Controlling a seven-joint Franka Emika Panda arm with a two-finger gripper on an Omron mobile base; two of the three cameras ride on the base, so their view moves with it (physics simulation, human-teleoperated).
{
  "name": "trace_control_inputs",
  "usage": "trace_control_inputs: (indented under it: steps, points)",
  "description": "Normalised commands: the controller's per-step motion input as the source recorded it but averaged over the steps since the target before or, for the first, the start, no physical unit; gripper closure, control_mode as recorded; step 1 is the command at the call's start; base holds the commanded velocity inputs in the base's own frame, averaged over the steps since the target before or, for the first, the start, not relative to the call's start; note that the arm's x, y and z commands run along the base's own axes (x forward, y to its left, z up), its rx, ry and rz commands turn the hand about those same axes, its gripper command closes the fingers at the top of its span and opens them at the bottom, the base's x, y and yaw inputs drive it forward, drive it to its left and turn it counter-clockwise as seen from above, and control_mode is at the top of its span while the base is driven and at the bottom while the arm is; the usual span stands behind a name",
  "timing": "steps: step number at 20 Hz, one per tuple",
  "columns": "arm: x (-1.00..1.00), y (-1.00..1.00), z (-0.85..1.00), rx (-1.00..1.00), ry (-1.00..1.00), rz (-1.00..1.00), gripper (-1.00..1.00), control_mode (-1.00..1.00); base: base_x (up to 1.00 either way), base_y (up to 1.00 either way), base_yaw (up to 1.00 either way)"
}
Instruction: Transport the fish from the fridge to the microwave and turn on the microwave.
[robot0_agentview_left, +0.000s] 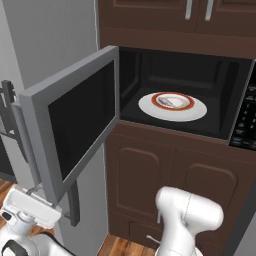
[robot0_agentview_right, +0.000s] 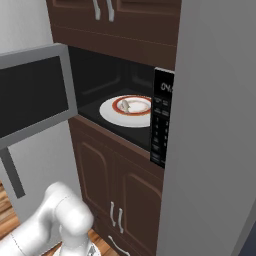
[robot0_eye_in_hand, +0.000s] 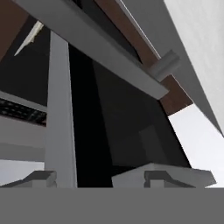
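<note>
Nearest, the gripper (robot0_eye_in_hand: 94, 177) sits under the open microwave door (robot0_agentview_left: 75, 125), its handle bar (robot0_eye_in_hand: 59, 109) running up between the finger tips; jaws look parted, grip cannot be told. The door swings out left, leaving the microwave (robot0_agentview_left: 185, 95) cavity open in front. Farther in, the fish (robot0_agentview_left: 171, 102) lies on the plate (robot0_agentview_left: 172, 101) on the turntable (robot0_agentview_left: 195, 112), long axis roughly left-right.

The fish (robot0_agentview_left: 171, 102) lies on the plate (robot0_agentview_left: 191, 101) on the turntable (robot0_agentview_left: 148, 107) inside the microwave (robot0_agentview_left: 227, 80), door (robot0_agentview_left: 75, 120) swung open leftward.
</note>
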Motion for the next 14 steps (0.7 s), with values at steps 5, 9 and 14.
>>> trace_control_inputs:
  steps: [5, 9, 14]
  points:
    - [-0.18, -0.37, 0.45, 0.02, -0.19, -0.11, -1.00, -1.00, 0.00, 0.00, 0.00]
    - [-0.13, -0.62, 0.44, 0.08, -0.15, -0.07, -1.00, -1.00, 0.00, 0.00, 0.00]
    - [0.00, -0.78, 0.29, 0.12, -0.01, -0.05, -1.00, -1.00, 0.00, 0.00, 0.00]
